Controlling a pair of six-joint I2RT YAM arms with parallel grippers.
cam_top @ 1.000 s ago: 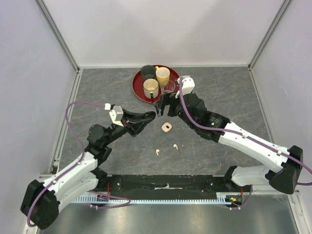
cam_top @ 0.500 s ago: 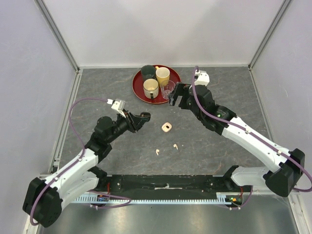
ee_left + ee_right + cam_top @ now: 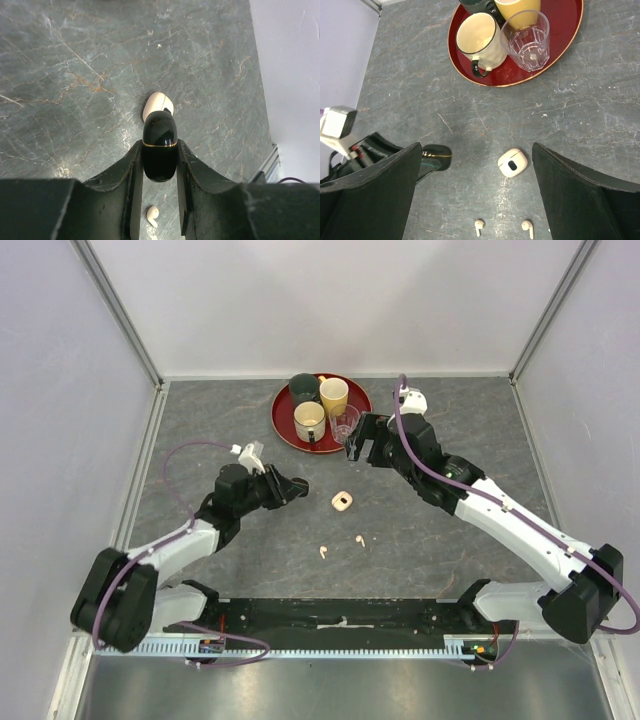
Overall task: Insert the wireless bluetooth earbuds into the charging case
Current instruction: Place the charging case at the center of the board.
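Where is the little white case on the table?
Find the red tray first. Just below it in the top view lies the cream case. It is a rounded pebble with a dark spot on top, bigger than the two stemmed earbuds lying farther down.

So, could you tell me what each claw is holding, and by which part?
Left claw grips the black case by its sides; right claw holds nothing.

Wide bare stretch of grey marbled table [image 3: 200, 420] left of round red tray [image 3: 282, 430] crowded with cups [image 3: 309, 420]; narrow gap between glossy black oval case [image 3: 160, 145] in left tool [image 3: 296, 483] and cream-white oval case [image 3: 342, 501]; small cream-white earbuds [image 3: 359, 539] scattered nearer the bases.
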